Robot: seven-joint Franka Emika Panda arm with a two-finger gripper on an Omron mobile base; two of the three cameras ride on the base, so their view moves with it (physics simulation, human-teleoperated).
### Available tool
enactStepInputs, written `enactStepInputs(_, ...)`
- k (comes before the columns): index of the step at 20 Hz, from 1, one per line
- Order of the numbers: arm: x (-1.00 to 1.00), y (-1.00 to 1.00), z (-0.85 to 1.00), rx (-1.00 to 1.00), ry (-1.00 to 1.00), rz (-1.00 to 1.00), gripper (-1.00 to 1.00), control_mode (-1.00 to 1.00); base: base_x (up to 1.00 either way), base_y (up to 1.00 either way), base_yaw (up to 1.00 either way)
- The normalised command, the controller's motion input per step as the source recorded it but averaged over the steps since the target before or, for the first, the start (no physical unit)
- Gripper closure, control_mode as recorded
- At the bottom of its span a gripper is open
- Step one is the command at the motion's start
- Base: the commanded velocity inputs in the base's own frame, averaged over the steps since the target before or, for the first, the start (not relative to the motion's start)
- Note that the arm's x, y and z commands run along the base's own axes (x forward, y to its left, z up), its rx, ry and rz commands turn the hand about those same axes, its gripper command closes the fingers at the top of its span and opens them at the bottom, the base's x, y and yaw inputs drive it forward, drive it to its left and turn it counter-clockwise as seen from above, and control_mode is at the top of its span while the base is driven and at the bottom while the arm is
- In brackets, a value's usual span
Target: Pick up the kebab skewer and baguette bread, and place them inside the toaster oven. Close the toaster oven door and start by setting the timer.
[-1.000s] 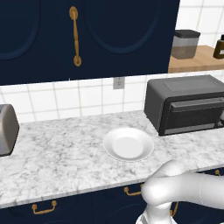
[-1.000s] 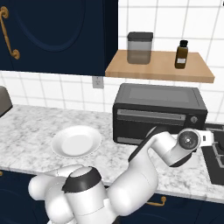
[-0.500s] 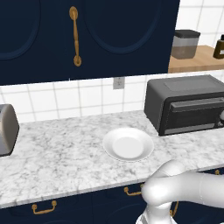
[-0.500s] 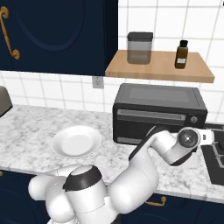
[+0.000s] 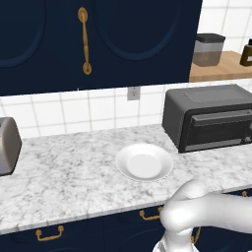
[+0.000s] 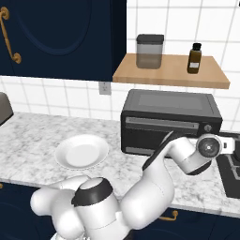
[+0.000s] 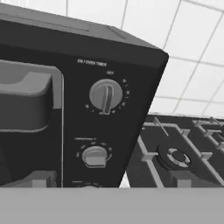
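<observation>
The toaster oven (image 5: 210, 118) (image 6: 171, 123) is a dark grey box at the back right of the marble counter. The toaster oven door (image 6: 161, 132) is closed. My gripper (image 6: 228, 143) hovers in front of the oven's right edge, open and holding nothing. Close up in the hand view are the upper timer knob (image 7: 106, 95), a smaller knob (image 7: 95, 155) below it, and the end of the door's bar handle (image 7: 27, 86). The kebab skewer and the baguette bread are out of view.
A white plate (image 5: 143, 161) (image 6: 81, 152) lies bare mid-counter. A silver pop-up toaster (image 5: 7, 145) stands at the far left. A stove burner (image 7: 175, 155) lies right of the oven. A wooden shelf (image 6: 171, 70) above carries a canister and a bottle.
</observation>
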Motion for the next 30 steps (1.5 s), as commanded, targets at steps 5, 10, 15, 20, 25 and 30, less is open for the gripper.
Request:
enactStepInputs(5, 0.01, -0.14, 0.0, 0.18, -0.19, 0.0, -1.0, -1.0, 0.0, 0.0, 0.0)
enactStepInputs(10, 0.12, -0.25, 0.0, 0.04, -0.24, 0.0, -1.0, -1.0, 0.0, 0.0, 0.0)
enactStepInputs(15, 0.25, -0.1, 0.0, -0.02, -0.23, 0.01, -1.0, -1.0, 0.0, 0.0, 0.0)
enactStepInputs(20, 0.49, -0.11, 0.0, -0.03, -0.15, 0.02, -1.0, -1.0, 0.0, 0.0, 0.0)
enactStepInputs(25, 0.11, -0.42, 0.0, -0.01, -0.06, 0.05, -1.0, -1.0, 0.0, 0.0, 0.0)
enactStepInputs(30, 0.0, -0.17, 0.0, 0.0, -0.09, 0.06, -1.0, -1.0, 0.0, 0.0, 0.0)
